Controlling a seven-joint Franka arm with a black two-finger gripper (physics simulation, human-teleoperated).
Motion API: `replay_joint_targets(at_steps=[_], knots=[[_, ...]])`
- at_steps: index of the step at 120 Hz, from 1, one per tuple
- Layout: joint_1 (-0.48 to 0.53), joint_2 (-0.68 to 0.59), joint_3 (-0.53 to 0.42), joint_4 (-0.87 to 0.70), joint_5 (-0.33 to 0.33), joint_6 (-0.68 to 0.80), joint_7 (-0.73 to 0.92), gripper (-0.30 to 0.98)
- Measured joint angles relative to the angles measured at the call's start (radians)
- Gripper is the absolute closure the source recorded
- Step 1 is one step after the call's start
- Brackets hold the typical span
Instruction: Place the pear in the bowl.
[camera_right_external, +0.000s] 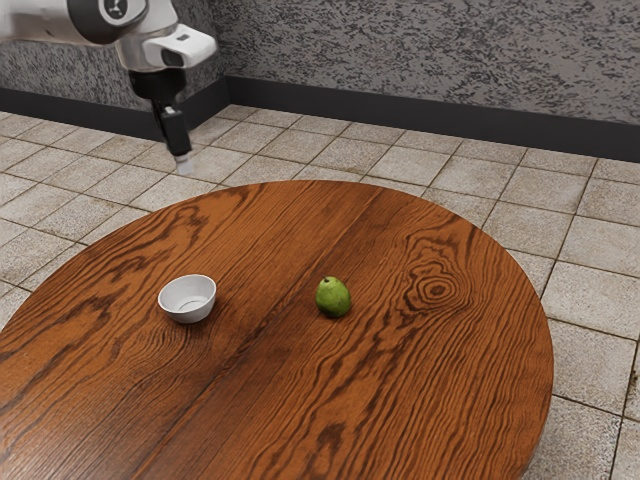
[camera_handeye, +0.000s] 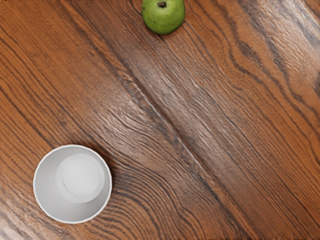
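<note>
Pointing downward (quite high up), the gripper (camera_right_external: 184, 167).

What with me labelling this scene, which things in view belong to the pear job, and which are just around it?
For the job:
- pear, on the table
- bowl, where it should go
- my end effector

Just around:
- that table, merely supporting both
- tiled floor
- mottled wall
</note>
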Motion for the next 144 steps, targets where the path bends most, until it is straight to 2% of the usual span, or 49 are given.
replay_joint_targets(at_steps=[38,62,72,106,119,144], knots=[[-0.003,0.03,-0.006,0.0,-0.015,0.003,0.126,0.0],[-0.1,0.13,-0.006,-0.024,-0.032,0.116,0.2,0.0],[-0.121,0.184,-0.004,-0.034,-0.045,0.168,0.225,0.0],[-0.146,0.372,0.001,-0.019,-0.172,0.319,0.257,0.0],[-0.148,0.482,0.011,0.097,-0.175,0.355,0.27,0.0],[-0.141,0.618,0.024,0.19,-0.188,0.421,0.296,0.0]])
